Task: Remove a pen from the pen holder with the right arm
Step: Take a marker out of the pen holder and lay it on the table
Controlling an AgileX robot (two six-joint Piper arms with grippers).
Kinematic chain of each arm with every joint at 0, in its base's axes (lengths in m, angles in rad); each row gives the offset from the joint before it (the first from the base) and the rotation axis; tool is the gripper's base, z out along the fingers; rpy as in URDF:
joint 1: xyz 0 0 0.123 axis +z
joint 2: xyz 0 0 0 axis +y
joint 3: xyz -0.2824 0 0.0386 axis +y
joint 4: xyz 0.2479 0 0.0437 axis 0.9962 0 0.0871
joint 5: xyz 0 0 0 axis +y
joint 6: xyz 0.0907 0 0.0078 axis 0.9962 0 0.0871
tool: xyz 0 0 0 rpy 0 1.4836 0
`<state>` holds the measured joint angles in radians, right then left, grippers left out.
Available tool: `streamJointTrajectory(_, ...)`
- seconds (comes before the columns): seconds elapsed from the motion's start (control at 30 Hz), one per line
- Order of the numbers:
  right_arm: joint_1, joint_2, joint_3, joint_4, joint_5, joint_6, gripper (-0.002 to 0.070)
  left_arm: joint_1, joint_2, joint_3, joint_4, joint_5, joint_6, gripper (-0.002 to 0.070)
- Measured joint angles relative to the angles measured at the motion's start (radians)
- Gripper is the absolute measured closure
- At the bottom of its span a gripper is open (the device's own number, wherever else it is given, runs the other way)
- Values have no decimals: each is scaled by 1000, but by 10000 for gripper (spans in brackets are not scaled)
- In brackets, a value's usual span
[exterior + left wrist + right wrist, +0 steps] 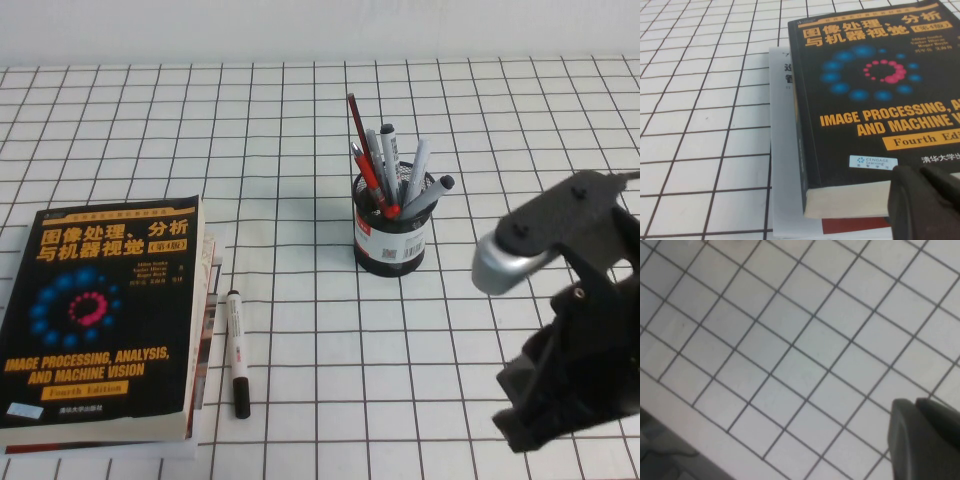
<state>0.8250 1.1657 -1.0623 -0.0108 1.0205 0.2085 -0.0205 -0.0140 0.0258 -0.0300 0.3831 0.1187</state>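
— Where is the right gripper?
— Nearest the robot, on the right. The right arm hangs over bare squares of the gridded table, close to its near edge. The fingers are pressed together with nothing between them.
— And the left gripper?
— Only its own wrist camera shows it. It sits over the near edge of the black textbook. Whether it is clenched or released cannot be told.
— What lies under that textbook?
— A white booklet, sticking out on one side. The stack is on the near left of the table.
— Anything beside it?
— A white marker with a black cap lies flat on the table, just to the right of the textbook and roughly parallel to its edge.
— Where is the pen holder?
— Farther back, near the middle of the table. It is a black mesh cup standing upright, well apart from the right gripper. Several pens stand in it, leaning at different angles, mostly grey, with a red pen among them. No gripper touches any of them.
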Motion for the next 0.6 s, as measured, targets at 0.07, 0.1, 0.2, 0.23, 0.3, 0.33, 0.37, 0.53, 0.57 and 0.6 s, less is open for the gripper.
streamJointTrajectory(0.07, 0, -33, 18, 11, 44, -2, 690, 0, 0, 0, 0, 0, 0, 679)
streamJointTrajectory(0.1, 0, -43, 23, 4, 53, -5, 690, 0, 0, 0, 0, 0, 0, 679)
streamJointTrajectory(0.2, 0, -65, 63, -17, 32, -33, 690, 0, 0, 0, 0, 0, 0, 679)
streamJointTrajectory(0.23, 0, -73, 83, -26, 10, -39, 690, 0, 0, 0, 0, 0, 0, 679)
streamJointTrajectory(0.3, 0, -84, 125, -46, -37, -43, 690, 0, 0, 0, 0, 0, 0, 679)
streamJointTrajectory(0.33, 0, -88, 150, -53, -62, -43, 690, 0, 0, 0, 0, 0, 0, 679)
streamJointTrajectory(0.37, 0, -95, 175, -59, -88, -45, 691, 0, 0, 0, 0, 0, 0, 679)
streamJointTrajectory(0.53, -44, -155, 314, -93, -253, -47, 692, 0, 0, 0, 0, 0, 0, 679)
streamJointTrajectory(0.57, -70, -181, 342, -93, -300, -47, 692, 0, 0, 0, 0, 0, 0, 679)
streamJointTrajectory(0.6, -110, -211, 382, -93, -351, -47, 692, 0, 0, 0, 0, 0, 0, 679)
